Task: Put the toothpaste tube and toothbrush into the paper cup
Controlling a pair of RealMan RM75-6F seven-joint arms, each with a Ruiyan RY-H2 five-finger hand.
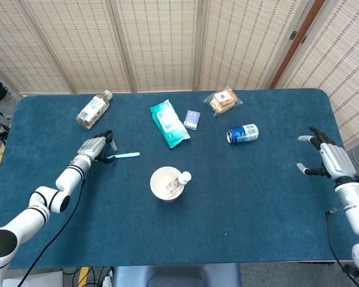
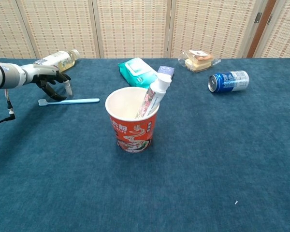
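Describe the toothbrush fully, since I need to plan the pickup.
The toothbrush is slim, light blue and plastic-looking, lying flat on the blue table, apart from the paper cup. Its head end points toward the left hand, whose fingers curl just above that end; actual contact cannot be told. Bristles are too small to make out.

Right of the left hand [image 2: 53,79], open cloth leads to the paper cup [image 2: 132,120] — the wipes pack [image 2: 137,70] lies behind, aside.

No legible text on paper cup [image 2: 132,126], can [image 2: 228,80] or packets.
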